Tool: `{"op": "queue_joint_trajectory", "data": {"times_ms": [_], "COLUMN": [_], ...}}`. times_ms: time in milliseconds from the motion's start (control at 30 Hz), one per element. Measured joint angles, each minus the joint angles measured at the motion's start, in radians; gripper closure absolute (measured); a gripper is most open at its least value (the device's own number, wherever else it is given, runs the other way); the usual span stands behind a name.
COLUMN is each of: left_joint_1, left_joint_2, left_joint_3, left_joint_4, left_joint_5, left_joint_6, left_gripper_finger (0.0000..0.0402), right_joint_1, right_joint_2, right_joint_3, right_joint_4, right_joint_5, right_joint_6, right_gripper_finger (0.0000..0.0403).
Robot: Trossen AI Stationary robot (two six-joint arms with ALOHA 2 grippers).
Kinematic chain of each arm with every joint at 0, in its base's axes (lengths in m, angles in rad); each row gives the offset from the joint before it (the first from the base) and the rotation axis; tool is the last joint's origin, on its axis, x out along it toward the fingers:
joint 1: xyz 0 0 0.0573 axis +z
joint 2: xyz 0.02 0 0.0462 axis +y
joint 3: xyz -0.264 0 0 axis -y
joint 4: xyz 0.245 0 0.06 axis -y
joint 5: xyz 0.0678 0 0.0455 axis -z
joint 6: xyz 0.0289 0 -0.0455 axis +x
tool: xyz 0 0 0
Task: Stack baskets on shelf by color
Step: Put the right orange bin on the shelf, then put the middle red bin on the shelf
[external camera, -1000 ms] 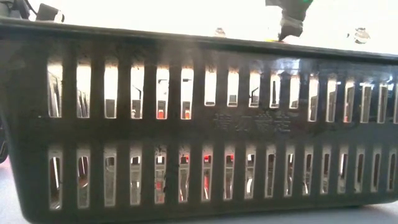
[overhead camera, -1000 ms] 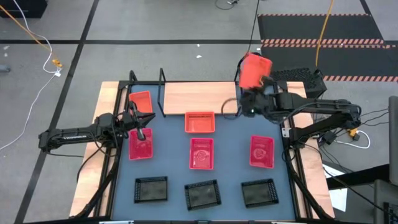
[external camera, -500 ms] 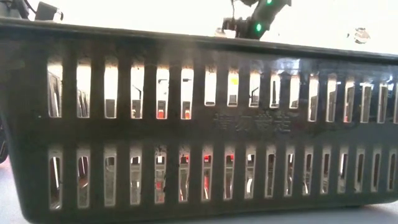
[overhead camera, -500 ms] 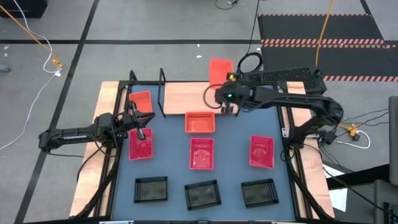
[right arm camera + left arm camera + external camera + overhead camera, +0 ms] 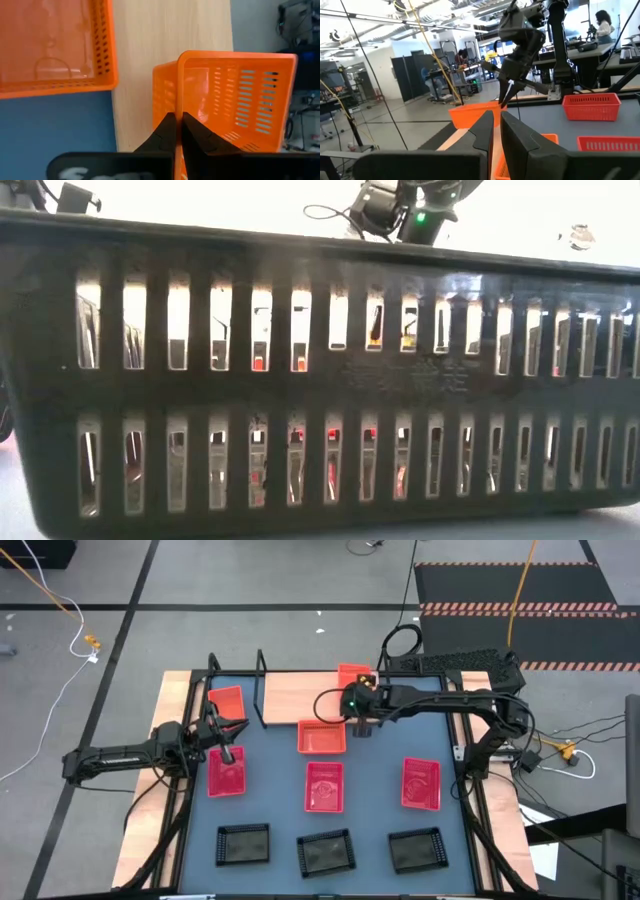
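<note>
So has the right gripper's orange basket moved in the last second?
Yes. The right gripper swung its orange basket left, from past the shelf's right end to over its plank.

Right arm (image 5: pixel 440 700) reaches leftward; its fingers (image 5: pixel 172 131) look pinched together.

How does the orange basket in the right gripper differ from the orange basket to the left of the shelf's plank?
The carried orange basket is clamped by its wall in the right gripper and hangs tilted over the shelf, near its middle; the other orange basket sits flat on the table to the left of the plank. The left gripper holds nothing, fingers closed. Both are orange, mesh-walled, and look empty and alike in size.
</note>
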Motion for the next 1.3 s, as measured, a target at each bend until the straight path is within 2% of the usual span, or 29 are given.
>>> {"op": "queue_joint_trajectory", "data": {"times_ms": [233, 733, 1033, 1133, 1200, 1300], "left_joint_1": [0.000, 0.000, 0.000, 0.000, 0.000, 0.000], "left_joint_2": [0.000, 0.000, 0.000, 0.000, 0.000, 0.000], "left_joint_3": [0.000, 0.000, 0.000, 0.000, 0.000, 0.000], "left_joint_4": [-0.013, -0.021, -0.027, -0.044, -0.054, -0.055], "left_joint_5": [0.000, -0.001, -0.001, -0.001, -0.001, -0.001], "left_joint_6": [-0.004, -0.006, -0.028, -0.034, -0.035, -0.029], "left_gripper_finger": [0.0364, 0.0364, 0.0364, 0.0364, 0.0364, 0.0364], "right_joint_1": [-0.005, -0.005, -0.005, 0.000, 0.016, 0.076], "right_joint_2": [-0.002, -0.005, -0.005, -0.012, -0.032, -0.086], "right_joint_3": [0.000, -0.066, -0.066, -0.065, -0.043, 0.053], "right_joint_4": [-0.044, -0.008, 0.024, 0.040, 0.036, 0.043], "right_joint_5": [0.000, 0.001, 0.007, 0.082, 0.125, 0.135], "right_joint_6": [0.038, 0.060, 0.056, 0.048, 0.026, -0.050], "right_gripper_finger": [0.0396, 0.0383, 0.0310, 0.0282, 0.0267, 0.0248]}}
